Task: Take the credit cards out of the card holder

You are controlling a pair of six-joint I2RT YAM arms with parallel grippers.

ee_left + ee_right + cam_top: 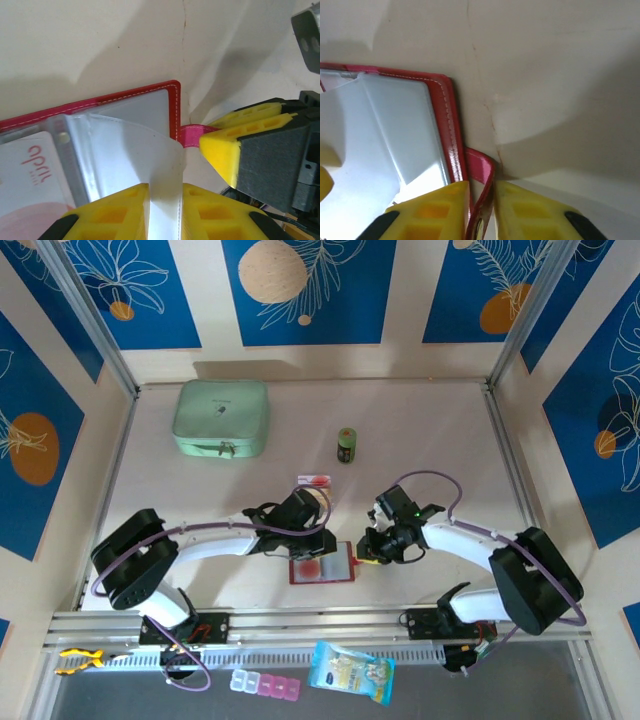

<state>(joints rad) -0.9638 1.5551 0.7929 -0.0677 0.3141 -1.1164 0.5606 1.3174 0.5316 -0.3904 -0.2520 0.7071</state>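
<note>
While the holder (322, 567) lies open on the table (430, 430) between the two arms, it is reached from both sides. A clear sleeve (160, 165) is between the yellow fingers of the left gripper (165, 205), which are part open around it, and the sleeve is seen curving up from the open page. The red tab (479, 170) at the holder's right edge is between the fingers of the right gripper (481, 197), which are still closing on the strap. From the left wrist, a right finger (225, 150) is seen touching the tab just beside the holder's stitched corner.

A card (35, 170) (white, with red lettering) is tucked inside a sleeve on the holder's left page. A loose card (313, 480), white and red, lies flat on the table just beyond the holder, apart from it.

Well back on the table a mint case (221, 418) is set at the left, and a small green bottle (346, 444) stands upright to its right. Near the arm bases, off the table, a pill box (265, 685) and a blue packet (351, 672) are laid.
</note>
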